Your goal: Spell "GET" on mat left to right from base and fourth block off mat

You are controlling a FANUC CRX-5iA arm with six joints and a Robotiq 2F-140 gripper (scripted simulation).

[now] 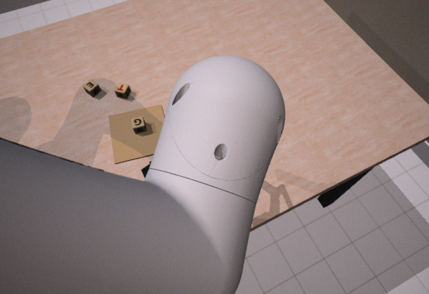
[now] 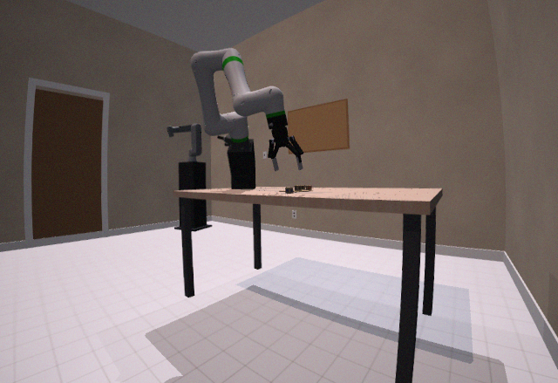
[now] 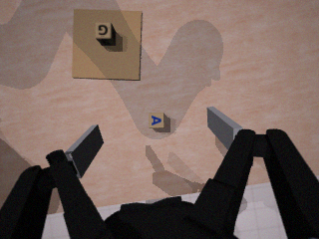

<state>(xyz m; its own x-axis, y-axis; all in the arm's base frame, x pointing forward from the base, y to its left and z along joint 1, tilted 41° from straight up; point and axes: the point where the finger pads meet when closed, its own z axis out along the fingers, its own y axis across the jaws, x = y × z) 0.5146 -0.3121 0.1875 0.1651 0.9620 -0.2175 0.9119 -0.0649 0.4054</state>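
The G block [image 1: 139,124] lies on the tan mat [image 1: 134,134]; both also show in the wrist view, the block [image 3: 104,31] on the mat [image 3: 106,47] at the upper left. The E block [image 1: 91,87] and the T block [image 1: 122,90] lie on the table beyond the mat, off it. The A block [image 3: 157,120] with a blue letter lies on the bare table, off the mat, below and between my fingers. My gripper [image 3: 154,125] is open and empty, high above the table, as the exterior view shows [image 2: 285,162].
The arm's white elbow [image 1: 221,124] fills the middle of the top view and hides the A block and part of the mat. The table's near edge [image 3: 199,196] runs just under the gripper in the wrist view.
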